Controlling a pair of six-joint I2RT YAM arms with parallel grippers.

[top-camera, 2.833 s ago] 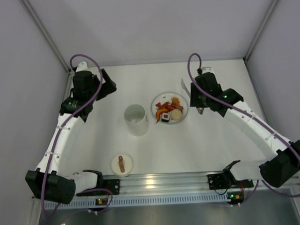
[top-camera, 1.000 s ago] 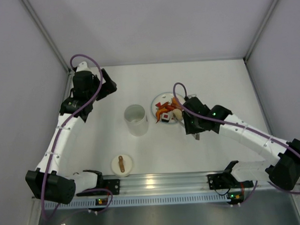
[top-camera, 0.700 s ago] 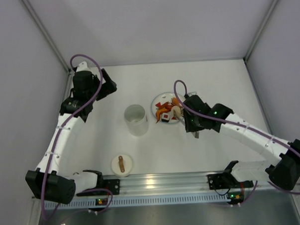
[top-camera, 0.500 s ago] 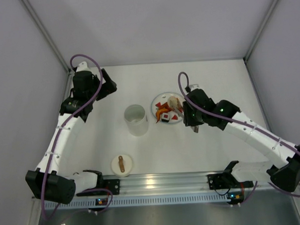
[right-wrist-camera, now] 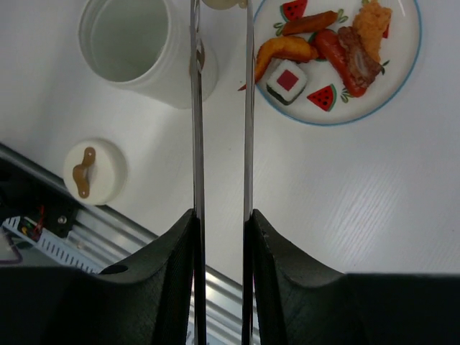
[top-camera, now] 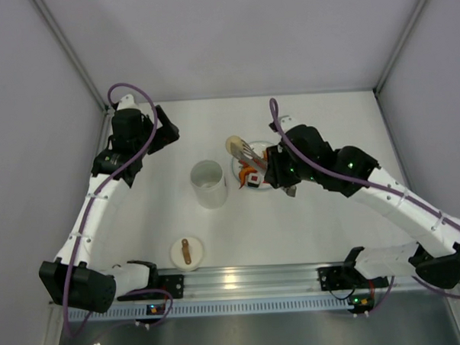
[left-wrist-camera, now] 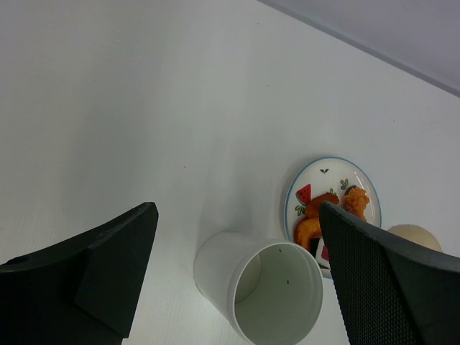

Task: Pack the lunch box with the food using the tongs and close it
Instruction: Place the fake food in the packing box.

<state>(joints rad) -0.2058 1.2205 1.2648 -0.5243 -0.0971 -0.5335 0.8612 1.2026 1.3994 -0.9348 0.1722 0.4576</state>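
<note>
The lunch box (top-camera: 208, 182) is a white open cup, left of the plate (top-camera: 238, 167), with nothing in it in the wrist views (right-wrist-camera: 180, 86) (left-wrist-camera: 215, 266). Its lid (top-camera: 186, 252) with the brown strap lies near the front rail, also in the right wrist view (right-wrist-camera: 93, 171). My right gripper (top-camera: 279, 170) (right-wrist-camera: 221, 215) is shut on the silver tongs (top-camera: 256, 154) (right-wrist-camera: 195, 108). The tong tips pinch the beige ball (top-camera: 234, 145) (right-wrist-camera: 223, 3) in the air, between plate and cup. The remaining food (right-wrist-camera: 287, 79) lies on the plate (right-wrist-camera: 406, 65). My left gripper (top-camera: 164, 130) (left-wrist-camera: 236, 208) is open and empty at the back left.
The enclosure's grey walls stand close on the left, back and right. An aluminium rail (top-camera: 242, 279) with both arm bases runs along the near edge. My right arm's elbow (top-camera: 352, 163) is at the front right corner, by the right end of the rail.
My right gripper has lifted the tongs with the beige ball off the plate and swung them left towards the lunch box. The left arm has not moved.
</note>
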